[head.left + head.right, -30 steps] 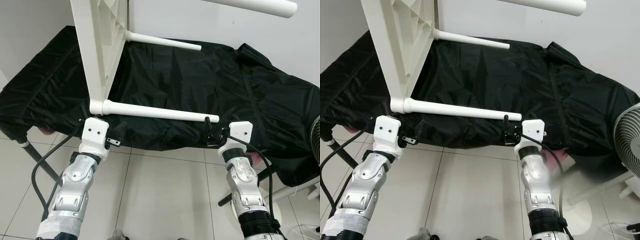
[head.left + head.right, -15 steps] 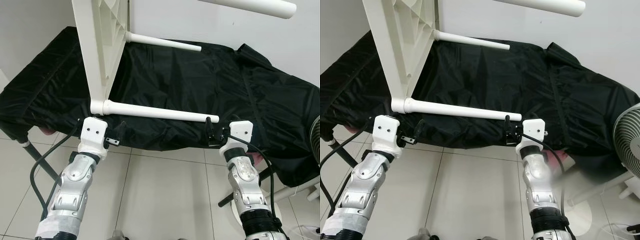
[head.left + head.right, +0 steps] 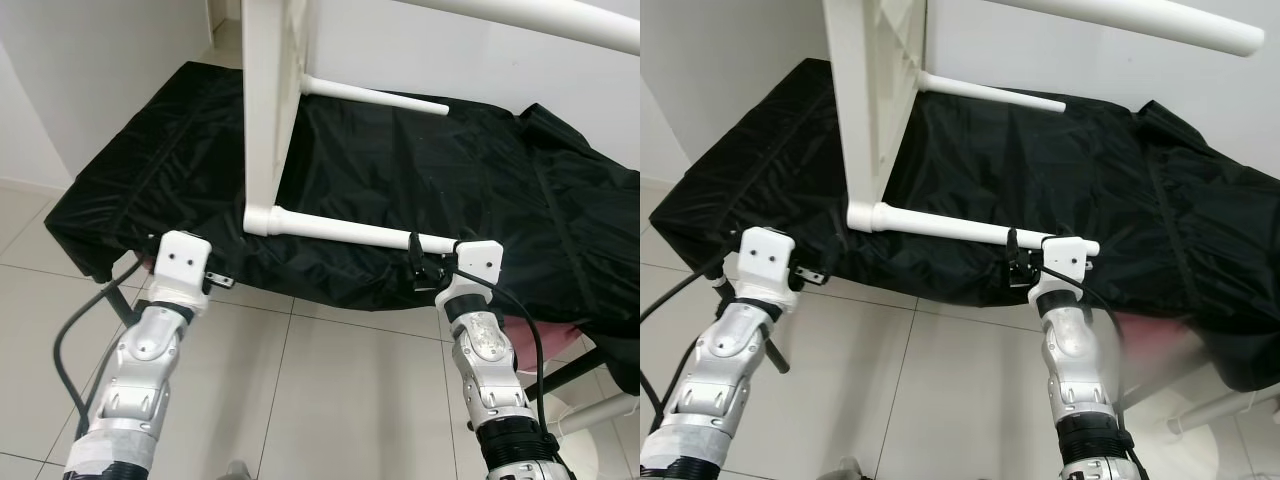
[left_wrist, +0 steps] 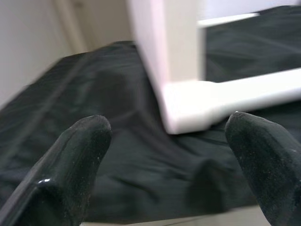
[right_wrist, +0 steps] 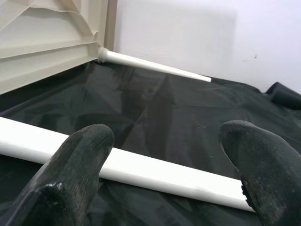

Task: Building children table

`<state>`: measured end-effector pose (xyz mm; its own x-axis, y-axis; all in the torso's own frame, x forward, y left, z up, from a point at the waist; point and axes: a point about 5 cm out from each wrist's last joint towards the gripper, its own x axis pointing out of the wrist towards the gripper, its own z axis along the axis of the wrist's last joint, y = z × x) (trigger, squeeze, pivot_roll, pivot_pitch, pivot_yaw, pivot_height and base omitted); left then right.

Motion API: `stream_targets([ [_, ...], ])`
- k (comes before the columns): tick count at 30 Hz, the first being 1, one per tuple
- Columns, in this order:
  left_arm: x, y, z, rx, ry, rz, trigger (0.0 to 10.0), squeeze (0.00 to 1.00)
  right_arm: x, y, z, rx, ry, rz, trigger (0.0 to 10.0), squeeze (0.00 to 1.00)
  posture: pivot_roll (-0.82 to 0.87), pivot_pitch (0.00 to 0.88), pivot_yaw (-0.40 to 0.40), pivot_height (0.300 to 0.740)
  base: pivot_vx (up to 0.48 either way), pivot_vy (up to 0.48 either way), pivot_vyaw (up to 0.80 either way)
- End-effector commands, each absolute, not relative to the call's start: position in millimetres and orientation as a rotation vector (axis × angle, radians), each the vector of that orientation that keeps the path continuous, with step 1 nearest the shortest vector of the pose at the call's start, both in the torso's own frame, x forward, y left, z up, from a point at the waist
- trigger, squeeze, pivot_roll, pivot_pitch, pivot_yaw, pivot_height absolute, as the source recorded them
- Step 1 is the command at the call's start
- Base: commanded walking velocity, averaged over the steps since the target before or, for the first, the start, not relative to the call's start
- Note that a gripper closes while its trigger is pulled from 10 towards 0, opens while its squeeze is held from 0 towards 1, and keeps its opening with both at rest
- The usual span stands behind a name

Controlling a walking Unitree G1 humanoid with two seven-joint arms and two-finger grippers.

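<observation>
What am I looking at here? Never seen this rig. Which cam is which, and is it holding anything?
It is a humanoid robot with two silver arms, each ending in two black fingers. The two wide pictures come from a stereo camera on its head, looking down. The two close-ups come from cameras on each wrist, looking along that arm's fingers. In front stands a surface covered with black cloth. On it a white children's table stands on its side, its legs pointing to the robot's right. The left gripper is open, facing the table's corner. The right gripper is open, at the near leg. Nothing is held.
</observation>
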<state>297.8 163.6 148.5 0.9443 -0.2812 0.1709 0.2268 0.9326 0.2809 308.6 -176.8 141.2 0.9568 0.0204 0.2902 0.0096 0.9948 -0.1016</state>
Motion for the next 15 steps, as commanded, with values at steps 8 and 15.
stream_targets([
  [8, 295.0, 156.3, 143.9, 0.293, -0.206, -0.294, 10.0, 0.00, 307.3, -184.0, 136.8, -0.105, -0.284, -0.019, 10.0, 0.00, 0.03, 0.040, -0.065, 0.740, 0.000, 0.000, 0.00],
  [15, 296.0, 155.0, 143.5, 0.289, -0.207, -0.304, 10.0, 0.00, 308.1, -184.0, 136.7, -0.105, -0.283, -0.022, 10.0, 0.00, 0.03, 0.038, -0.065, 0.740, 0.000, -0.225, 0.00],
])
